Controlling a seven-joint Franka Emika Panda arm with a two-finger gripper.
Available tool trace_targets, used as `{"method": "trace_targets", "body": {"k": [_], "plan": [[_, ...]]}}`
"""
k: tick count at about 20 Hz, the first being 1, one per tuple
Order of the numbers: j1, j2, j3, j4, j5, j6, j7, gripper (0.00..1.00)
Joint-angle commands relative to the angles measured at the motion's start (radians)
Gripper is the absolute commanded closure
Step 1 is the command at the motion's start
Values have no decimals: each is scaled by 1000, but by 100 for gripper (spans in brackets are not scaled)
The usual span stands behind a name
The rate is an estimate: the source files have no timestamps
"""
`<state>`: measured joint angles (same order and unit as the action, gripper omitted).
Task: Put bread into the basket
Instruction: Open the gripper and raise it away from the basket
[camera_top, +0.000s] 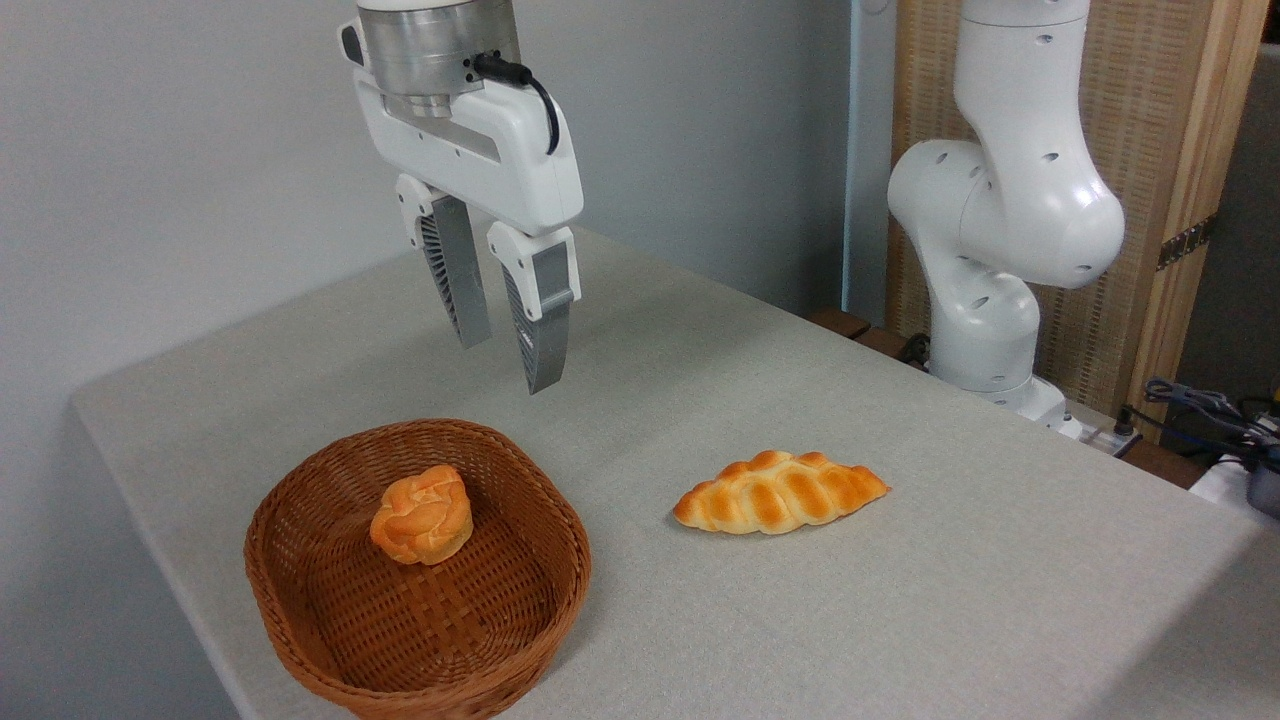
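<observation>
Jaws hung narrowly parted, empty, above basket (560, 560); bread (422, 515) sat inside. Task looked done; only retreat left.

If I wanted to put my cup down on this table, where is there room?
Bare table lies right of the braided loaf, and behind it toward the far edge. The strip between loaf and basket is narrower. The basket holds the bun.

A grey table (900, 600) bears a basket (300, 640) and braided loaf (780, 492).
</observation>
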<state>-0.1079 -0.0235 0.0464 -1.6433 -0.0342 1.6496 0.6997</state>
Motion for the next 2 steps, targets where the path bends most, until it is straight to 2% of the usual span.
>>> {"method": "trace_targets", "body": {"k": [1,2], "plan": [[8,14,3,40,4,-40,3,0],[8,14,3,40,4,-40,4,0]]}}
